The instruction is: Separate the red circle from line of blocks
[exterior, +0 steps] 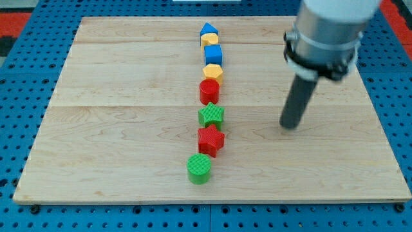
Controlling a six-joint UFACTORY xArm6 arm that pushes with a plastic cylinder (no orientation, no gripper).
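Red circle [209,91] not yet separated from the line; my tip [290,126] stands well off to the view's right.

Nothing of the task looks done: the red circle sits in the line running down the middle of the table [116,129], just below the yellow hexagon [213,72] and just above the green star [211,115], near both, though I cannot tell whether they touch. It is a short, ribbed red cylinder standing upright. Still to do: bring my tip alongside it and push it sideways out of the row. There is no gripper on this arm, only a bare rod, so nothing is open, closed or held.
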